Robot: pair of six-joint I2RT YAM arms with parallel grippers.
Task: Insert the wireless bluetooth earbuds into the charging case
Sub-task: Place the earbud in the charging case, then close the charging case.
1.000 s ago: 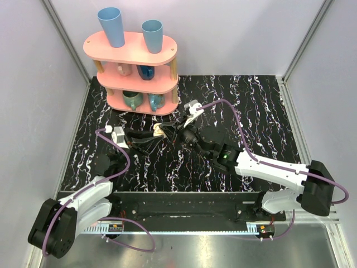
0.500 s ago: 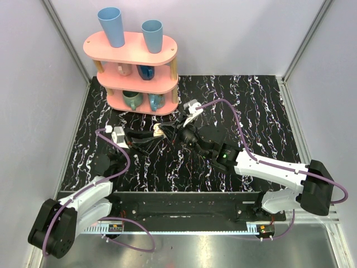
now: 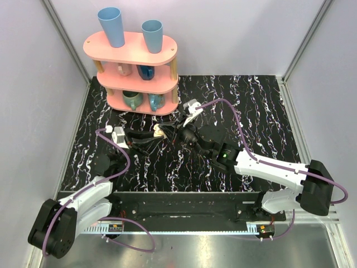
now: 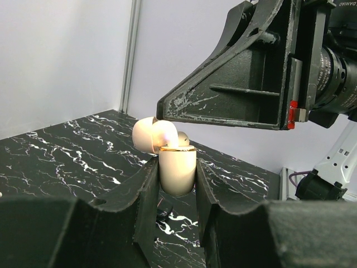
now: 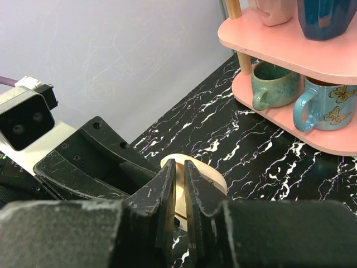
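The charging case (image 4: 177, 170) is a small cream clamshell held upright off the table, its lid (image 4: 146, 134) swung open behind. My left gripper (image 4: 177, 163) is shut on the case body, one finger on each side. My right gripper (image 4: 162, 113) comes in from above, its tip right over the case mouth. A cream rounded earbud (image 4: 168, 134) sits at that tip, on the case rim. In the right wrist view my right gripper (image 5: 179, 167) is nearly shut, with a sliver of cream between its jaws and the lid (image 5: 209, 173) beyond. From above, both grippers meet at the case (image 3: 160, 131).
A pink three-tier shelf (image 3: 139, 67) stands at the back left, close behind the grippers. It holds mugs (image 5: 271, 84) (image 5: 323, 109) and two blue cups (image 3: 111, 27) on top. Purple cables (image 3: 234, 120) loop over the black marbled table (image 3: 251, 100).
The right arm has crept slightly left toward the case. The left arm and the case have not moved.
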